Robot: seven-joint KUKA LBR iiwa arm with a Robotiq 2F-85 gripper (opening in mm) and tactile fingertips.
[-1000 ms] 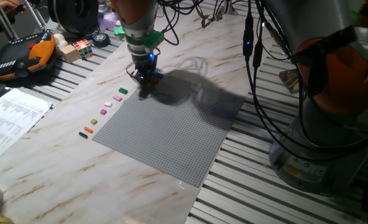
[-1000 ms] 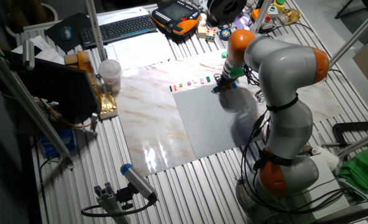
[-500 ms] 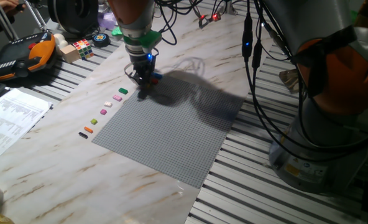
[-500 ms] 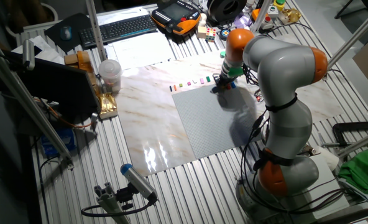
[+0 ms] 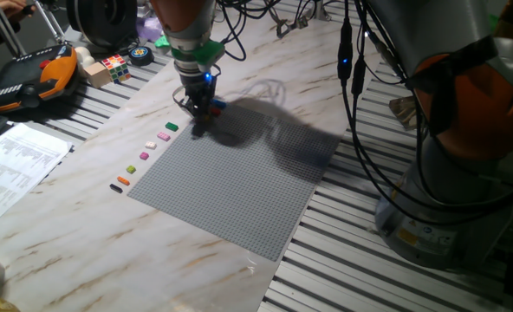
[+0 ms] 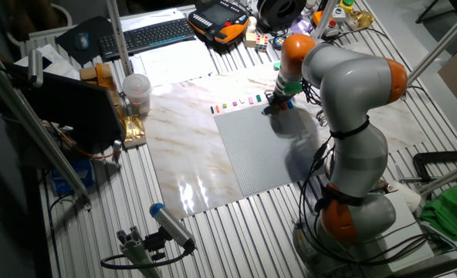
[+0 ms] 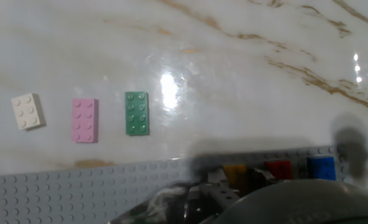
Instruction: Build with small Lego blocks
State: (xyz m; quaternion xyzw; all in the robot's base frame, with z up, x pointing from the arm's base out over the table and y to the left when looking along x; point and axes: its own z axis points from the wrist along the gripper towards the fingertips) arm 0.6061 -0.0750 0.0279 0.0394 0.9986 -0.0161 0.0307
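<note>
My gripper [image 5: 201, 121] is down on the far corner of the grey baseplate [image 5: 239, 182], also seen in the other fixed view [image 6: 273, 106]. In the hand view its dark fingertips closely flank a yellow block [image 7: 235, 173] on the baseplate [image 7: 78, 193], but it is not shut on it. A red block [image 7: 277, 169] and a blue block [image 7: 321, 168] sit next to the yellow one. On the marble beside the plate lie a green block [image 7: 137, 113], a pink block [image 7: 84, 120] and a white block [image 7: 28, 111]. The row [image 5: 144, 156] continues with magenta, orange and black blocks.
A puzzle cube [image 5: 114, 66], an orange teach pendant [image 5: 22, 78] and printed paper [image 5: 14, 165] lie left of the marble. The arm's base [image 5: 447, 173] and hanging cables [image 5: 352, 78] stand on the right. A keyboard [image 6: 147, 35] and a cup [image 6: 136, 91] are further off.
</note>
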